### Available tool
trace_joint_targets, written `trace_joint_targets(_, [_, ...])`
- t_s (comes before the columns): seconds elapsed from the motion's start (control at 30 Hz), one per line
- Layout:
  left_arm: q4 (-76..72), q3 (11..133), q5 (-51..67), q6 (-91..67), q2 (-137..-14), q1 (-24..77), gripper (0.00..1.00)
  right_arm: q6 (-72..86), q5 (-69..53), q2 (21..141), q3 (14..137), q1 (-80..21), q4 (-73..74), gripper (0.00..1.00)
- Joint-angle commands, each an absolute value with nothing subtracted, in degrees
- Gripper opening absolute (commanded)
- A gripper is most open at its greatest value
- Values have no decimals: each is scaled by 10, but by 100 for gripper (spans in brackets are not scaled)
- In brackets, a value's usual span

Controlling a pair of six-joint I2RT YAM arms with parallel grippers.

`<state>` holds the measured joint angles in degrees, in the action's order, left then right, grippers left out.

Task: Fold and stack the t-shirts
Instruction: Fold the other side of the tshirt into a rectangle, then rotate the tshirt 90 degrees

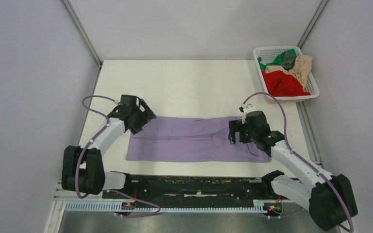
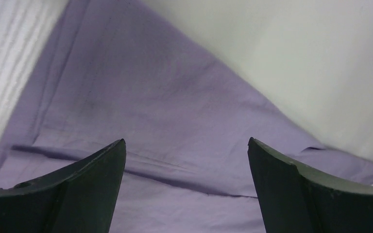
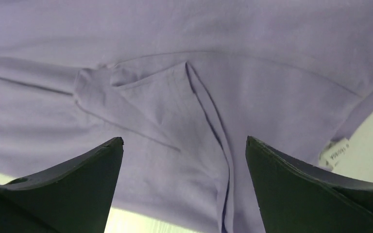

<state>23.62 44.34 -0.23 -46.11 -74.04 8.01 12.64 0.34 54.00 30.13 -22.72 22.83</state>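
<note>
A lavender t-shirt (image 1: 189,141) lies folded into a long flat band across the white table (image 1: 184,82). My left gripper (image 1: 143,119) hovers over its left end, jaws open and empty. In the left wrist view the purple cloth (image 2: 175,121) with a fold edge runs below my spread fingers (image 2: 92,184). My right gripper (image 1: 234,131) stands open above the shirt's right end. The right wrist view shows a tucked sleeve (image 3: 141,102) and a white label (image 3: 337,151) by the cloth's edge. Red (image 1: 284,83), beige (image 1: 301,65), green (image 1: 274,57) and dark grey (image 1: 287,59) shirts lie in the basket.
A white plastic lattice basket (image 1: 312,86) stands at the table's far right corner. Grey walls close in the table on the left, back and right. The black rail (image 1: 194,184) with both arm bases runs along the near edge.
</note>
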Motion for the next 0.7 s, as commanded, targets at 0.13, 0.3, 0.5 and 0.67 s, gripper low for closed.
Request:
trace_joint_targets(0.13, [186,420,56,-441,-798,82,100,105,23,679,323,-212,94,98])
trace_joint_targets(0.3, [197,417,21,-435,-811,83,100,107,-123,662,283,-214,75,98])
trace_joint_targets(0.5, [207,427,3,-435,-822,83,100,93,-216,597,260,-245,196,98])
trace_joint_targets(0.67, [230,443,-34,-432,-811,83,100,95,-241,513,265,-307,318,98])
